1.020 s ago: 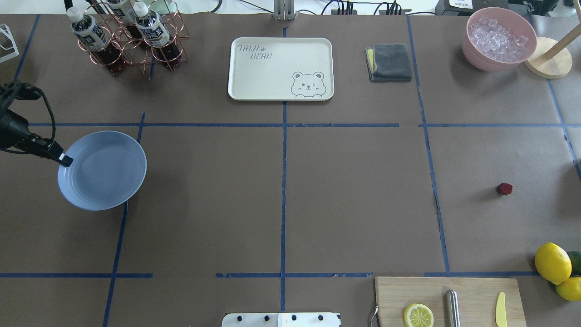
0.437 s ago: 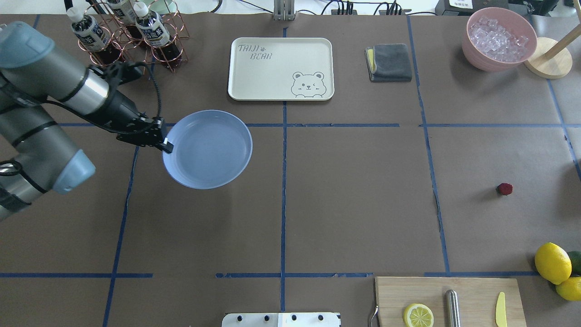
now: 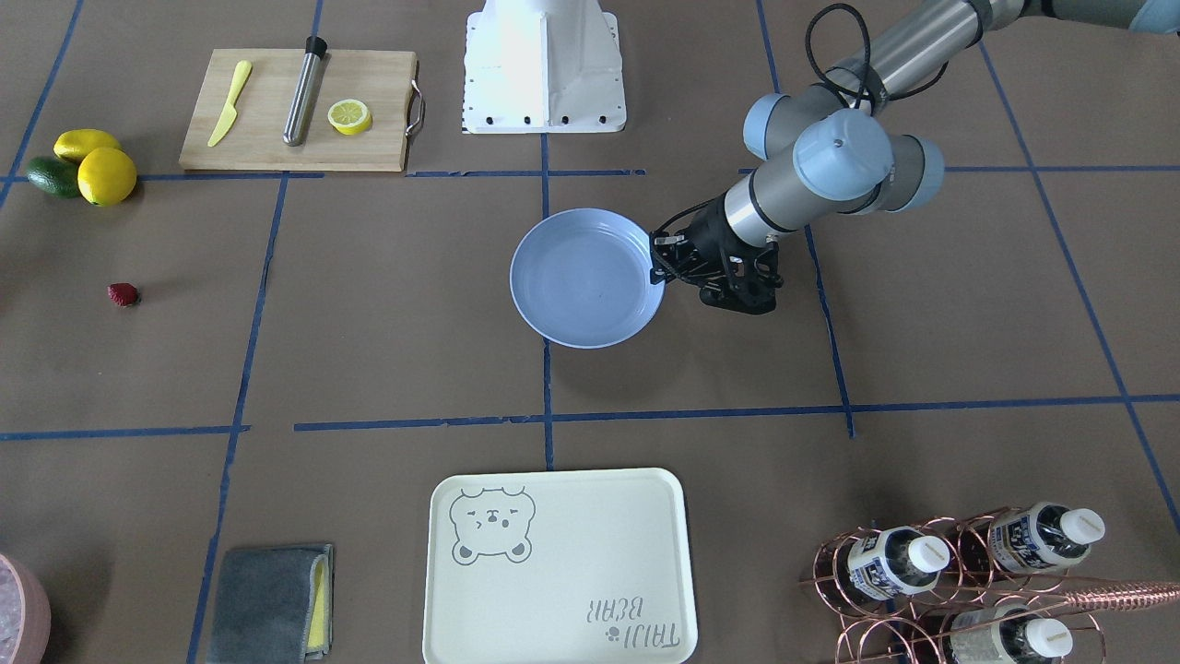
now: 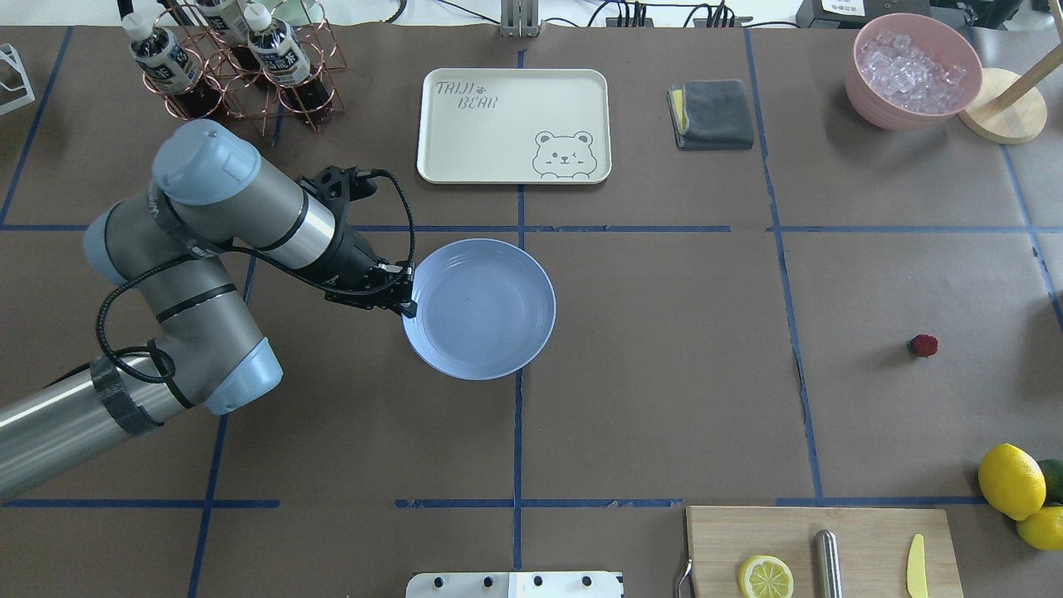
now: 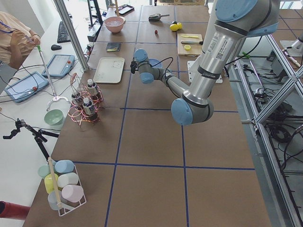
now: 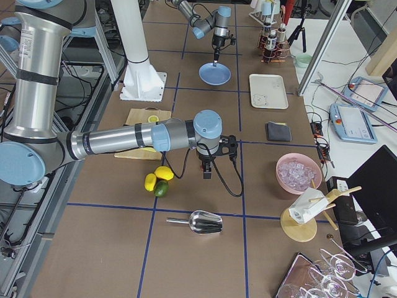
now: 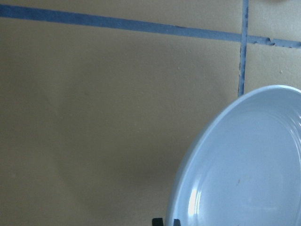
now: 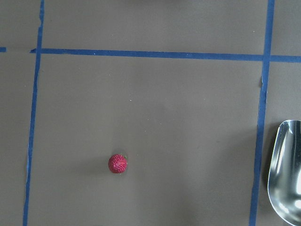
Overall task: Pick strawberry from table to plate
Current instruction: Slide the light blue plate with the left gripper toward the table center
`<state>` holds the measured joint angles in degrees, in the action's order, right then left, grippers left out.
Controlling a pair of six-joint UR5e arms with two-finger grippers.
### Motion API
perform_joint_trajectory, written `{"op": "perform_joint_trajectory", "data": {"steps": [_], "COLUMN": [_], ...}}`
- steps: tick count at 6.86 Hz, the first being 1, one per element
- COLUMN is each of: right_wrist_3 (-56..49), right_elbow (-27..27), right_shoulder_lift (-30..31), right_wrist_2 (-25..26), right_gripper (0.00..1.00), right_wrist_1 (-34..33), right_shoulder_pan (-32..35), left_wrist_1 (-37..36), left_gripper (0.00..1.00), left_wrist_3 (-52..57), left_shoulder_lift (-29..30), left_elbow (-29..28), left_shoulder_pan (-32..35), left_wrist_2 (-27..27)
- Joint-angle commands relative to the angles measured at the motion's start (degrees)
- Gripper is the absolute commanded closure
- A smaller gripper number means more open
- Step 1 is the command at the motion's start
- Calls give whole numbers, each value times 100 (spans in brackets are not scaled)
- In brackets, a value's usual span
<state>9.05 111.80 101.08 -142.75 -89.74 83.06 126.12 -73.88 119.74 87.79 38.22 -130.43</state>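
The strawberry [image 4: 923, 345] is a small dark-red berry lying alone on the table [image 4: 664, 399] at the right; it also shows as the strawberry [image 8: 117, 163] in the right wrist view. My left gripper [image 4: 408, 307] is shut on the left rim of the light-blue plate [image 4: 482, 311], which it holds near the table's centre, far from the strawberry. The plate [image 3: 585, 277] has nothing in it. My right gripper [image 6: 208, 172] shows only in the exterior right view, hanging over the table near the lemons; it is open.
A cream bear tray [image 4: 515, 124], a grey cloth [image 4: 712, 114], a bottle rack [image 4: 241, 71] and a pink bowl of ice [image 4: 912, 71] line the far side. Lemons [image 4: 1011, 480] and a cutting board [image 4: 818, 548] sit near right. A metal scoop [image 8: 287, 174] lies beyond the strawberry.
My left arm has carried the plate from the table's left edge rightward to near the centre line. The strawberry has not moved.
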Motion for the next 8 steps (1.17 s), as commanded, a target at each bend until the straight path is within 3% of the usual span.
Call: {"op": "perform_joint_trajectory", "data": {"steps": [1, 3, 8], "right_wrist_3": [0, 9, 9], "right_elbow": [0, 9, 9], "right_shoulder_lift": [0, 0, 0], "right_wrist_2": [-7, -16, -25], "right_gripper": [0, 0, 0], "right_wrist_1": [0, 0, 0], "right_shoulder_pan": [0, 0, 0], "left_wrist_1": [157, 544, 572], "left_gripper": [100, 100, 100], "left_wrist_3": [-56, -57, -57], "left_shoulder_lift": [137, 260, 374], "left_elbow": [-235, -533, -649], "left_shoulder_pan": [-384, -412, -544], "left_wrist_2": [743, 765, 904]}}
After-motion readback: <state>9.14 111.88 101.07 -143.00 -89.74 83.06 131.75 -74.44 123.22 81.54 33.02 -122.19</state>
